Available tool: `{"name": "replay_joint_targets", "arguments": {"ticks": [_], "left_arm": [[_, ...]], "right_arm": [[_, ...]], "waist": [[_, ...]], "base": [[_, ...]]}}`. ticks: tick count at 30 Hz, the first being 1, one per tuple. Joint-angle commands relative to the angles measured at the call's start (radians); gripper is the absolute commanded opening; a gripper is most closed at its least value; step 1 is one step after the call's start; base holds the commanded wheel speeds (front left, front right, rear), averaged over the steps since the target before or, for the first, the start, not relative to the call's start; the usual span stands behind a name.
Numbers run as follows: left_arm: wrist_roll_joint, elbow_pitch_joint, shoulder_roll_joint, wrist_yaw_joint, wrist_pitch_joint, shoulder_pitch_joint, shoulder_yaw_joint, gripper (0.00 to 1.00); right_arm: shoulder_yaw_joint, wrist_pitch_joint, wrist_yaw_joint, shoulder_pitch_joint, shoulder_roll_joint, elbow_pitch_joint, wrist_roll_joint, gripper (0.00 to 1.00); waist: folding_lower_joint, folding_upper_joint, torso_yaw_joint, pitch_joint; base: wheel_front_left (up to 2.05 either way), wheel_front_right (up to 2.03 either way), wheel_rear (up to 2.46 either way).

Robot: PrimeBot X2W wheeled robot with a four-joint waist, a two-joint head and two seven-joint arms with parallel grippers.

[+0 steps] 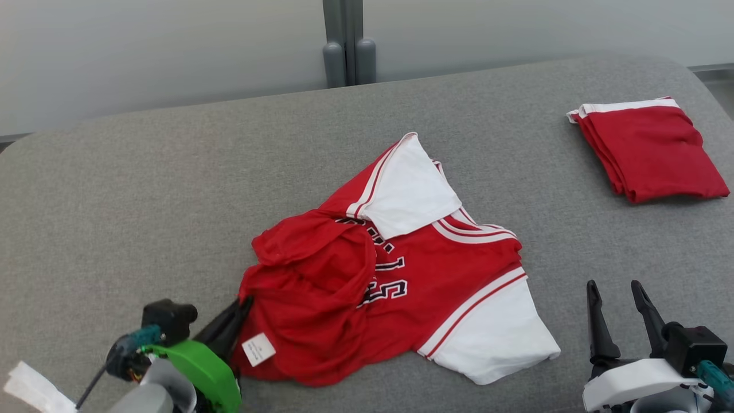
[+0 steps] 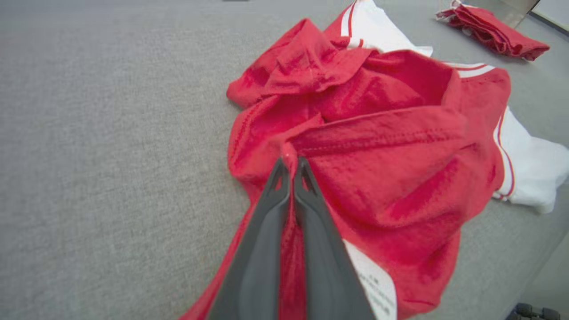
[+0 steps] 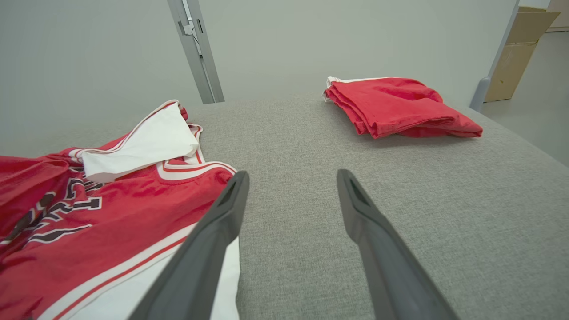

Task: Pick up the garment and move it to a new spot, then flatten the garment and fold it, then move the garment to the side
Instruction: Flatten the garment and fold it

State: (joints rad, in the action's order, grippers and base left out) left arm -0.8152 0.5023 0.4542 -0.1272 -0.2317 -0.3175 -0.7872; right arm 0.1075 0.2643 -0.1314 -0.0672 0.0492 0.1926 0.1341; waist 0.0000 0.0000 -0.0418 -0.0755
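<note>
My left gripper (image 2: 291,163) had its jaws pinched together on a fold of the red jersey (image 2: 391,146), at its crumpled near-left edge beside the white care label (image 1: 258,349). My right gripper (image 1: 615,289) had its jaws wide apart, holding nothing, near the jersey's white sleeve (image 1: 499,338). The jersey lay rumpled in the middle of the grey padded surface (image 1: 114,195). A folded red garment (image 1: 651,152) sat well apart at the far right.
</note>
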Motion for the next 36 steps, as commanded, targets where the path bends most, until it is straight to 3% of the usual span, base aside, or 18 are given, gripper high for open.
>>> {"name": "replay_joint_targets", "arguments": {"ticks": [1,6,10,17,21,27,35,36], "left_arm": [[-0.017,-0.037,0.018,-0.003,0.011,-0.038,0.011,0.00],[-0.046,-0.169,0.078,-0.003,0.082,-0.142,0.053,0.00],[-0.062,-0.199,0.114,0.012,0.136,-0.253,0.101,0.00],[-0.067,-0.070,0.148,0.053,0.168,-0.414,0.177,0.00],[-0.071,0.039,0.149,0.080,0.143,-0.452,0.205,0.00],[-0.106,0.101,0.123,0.090,0.091,-0.347,0.219,0.00],[-0.167,-0.015,0.076,0.090,0.000,-0.060,0.217,0.00],[-0.171,-0.034,0.062,0.089,-0.008,-0.027,0.218,0.06]], "right_arm": [[-0.004,0.000,0.002,0.018,0.003,0.000,0.008,1.00],[-0.023,0.000,0.002,0.040,0.003,0.006,0.028,1.00],[-0.040,0.000,0.002,0.060,0.002,0.011,0.049,1.00],[-0.055,0.000,0.002,0.069,0.002,0.023,0.092,1.00],[-0.050,0.000,0.002,0.059,0.002,0.024,0.105,1.00],[-0.013,0.000,0.001,0.032,0.001,0.026,0.090,1.00],[0.017,0.000,0.002,0.020,0.002,0.024,0.043,1.00],[0.017,0.000,0.002,0.019,0.002,0.024,0.034,1.00]], "waist": [[0.0000,0.0000,-0.012,-0.005],[0.0000,0.0000,-0.068,-0.018],[0.0000,0.0000,-0.141,-0.044],[0.0000,0.0000,-0.271,-0.102],[0.0000,0.0000,-0.297,-0.121],[0.0000,0.0000,-0.246,-0.106],[0.0000,0.0000,-0.064,-0.067],[0.0000,0.0000,-0.034,-0.064]], "base": [[0.00,0.00,0.00],[0.00,0.00,0.00],[0.00,0.00,0.00],[0.00,0.00,0.00],[0.00,0.00,0.00],[0.00,0.00,0.00],[0.00,0.00,0.00],[0.00,0.00,0.00]]}}
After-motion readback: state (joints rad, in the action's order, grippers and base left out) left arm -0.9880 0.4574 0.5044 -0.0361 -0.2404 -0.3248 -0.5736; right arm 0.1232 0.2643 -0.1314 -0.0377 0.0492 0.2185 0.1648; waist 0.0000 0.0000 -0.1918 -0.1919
